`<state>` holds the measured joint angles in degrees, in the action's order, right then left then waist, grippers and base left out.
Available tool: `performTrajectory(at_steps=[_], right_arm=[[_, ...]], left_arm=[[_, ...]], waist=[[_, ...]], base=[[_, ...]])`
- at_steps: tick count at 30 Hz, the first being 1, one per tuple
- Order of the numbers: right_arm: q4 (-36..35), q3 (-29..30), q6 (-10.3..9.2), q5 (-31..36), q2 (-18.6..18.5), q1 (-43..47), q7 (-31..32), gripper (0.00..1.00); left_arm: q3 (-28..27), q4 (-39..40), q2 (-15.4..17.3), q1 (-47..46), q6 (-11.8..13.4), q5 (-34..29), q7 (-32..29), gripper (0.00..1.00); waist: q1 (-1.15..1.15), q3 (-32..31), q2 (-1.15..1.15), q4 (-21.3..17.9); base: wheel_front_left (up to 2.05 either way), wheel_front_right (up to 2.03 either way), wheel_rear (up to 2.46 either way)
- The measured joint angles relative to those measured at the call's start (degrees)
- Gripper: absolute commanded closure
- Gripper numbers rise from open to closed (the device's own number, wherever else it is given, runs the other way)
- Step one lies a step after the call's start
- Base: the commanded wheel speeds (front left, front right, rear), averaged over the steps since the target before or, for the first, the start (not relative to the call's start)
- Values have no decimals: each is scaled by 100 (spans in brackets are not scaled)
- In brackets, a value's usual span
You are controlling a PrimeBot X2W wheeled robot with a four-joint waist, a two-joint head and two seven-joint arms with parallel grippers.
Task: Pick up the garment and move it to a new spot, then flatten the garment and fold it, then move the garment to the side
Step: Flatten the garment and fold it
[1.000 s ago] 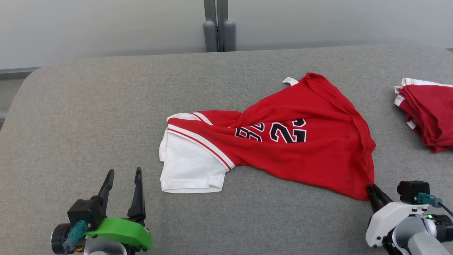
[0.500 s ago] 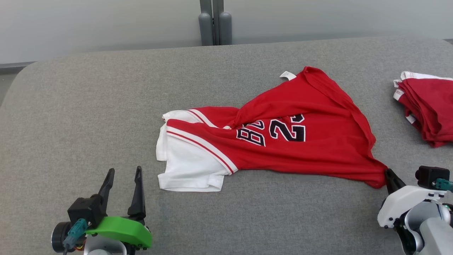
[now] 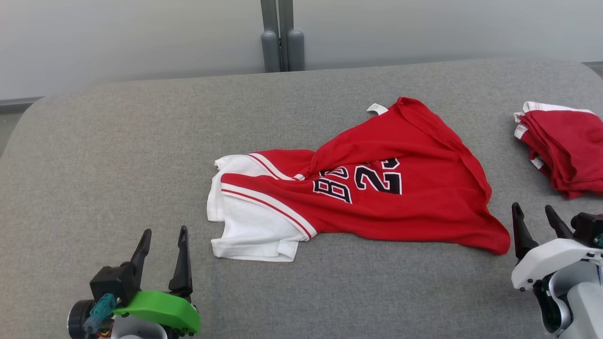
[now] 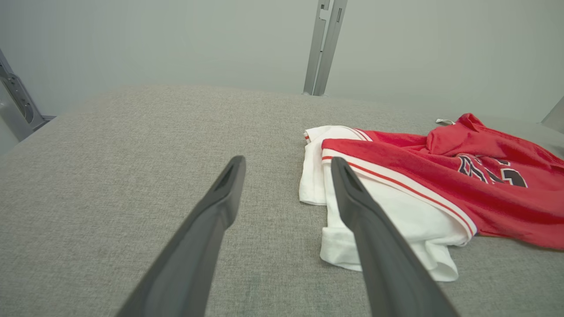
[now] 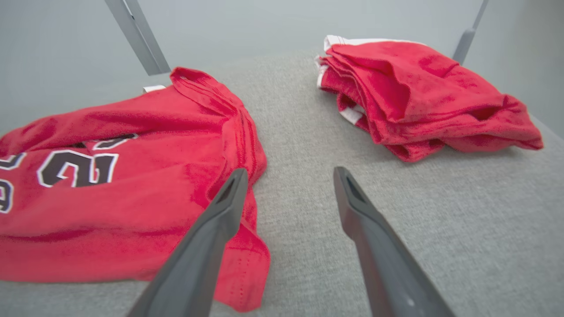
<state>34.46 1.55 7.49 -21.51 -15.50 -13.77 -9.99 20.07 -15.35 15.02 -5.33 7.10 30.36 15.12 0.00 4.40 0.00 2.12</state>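
One garment (image 3: pixel 400 207) on the grey padded table (image 3: pixel 118 155): a red jersey with a white panel and black-and-white lettering. It lies rumpled and unfolded around the table's middle, a little toward the right edge. White end points toward the left edge. A red corner trails toward the near right. One small white tag (image 3: pixel 377 108) shows at its far edge.

One stack of folded red cloth (image 3: pixel 565 150) sits at the right edge, well apart from the jersey.

Two grippers, both low at the near edge.

Left gripper (image 3: pixel 165 230): near the near-left part of the table, jaws wide apart, nothing between them, touching nothing. The jersey's white end lies just ahead and to its right.

Right gripper (image 3: pixel 532 207): jaws wide apart, holding nothing. It stands just beside the jersey's near-right red corner. In the right wrist view one finger overlaps that corner; cannot tell whether it touches. Bare table between the fingers.
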Motion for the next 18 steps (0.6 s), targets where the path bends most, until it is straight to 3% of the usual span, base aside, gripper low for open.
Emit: performTrajectory(at_steps=[11,18], right_arm=[[-1927,-193,0,15,45,689,-469,0],[-2949,-110,0,145,164,1561,-500,0]], left_arm=[[-367,637,-16,285,-8,-363,0,0],[-676,1133,-203,583,-182,-861,1,0]], waist=[[0,-418,0,-127],[0,-559,0,-85]], base=[[0,0,0],[0,0,0]])
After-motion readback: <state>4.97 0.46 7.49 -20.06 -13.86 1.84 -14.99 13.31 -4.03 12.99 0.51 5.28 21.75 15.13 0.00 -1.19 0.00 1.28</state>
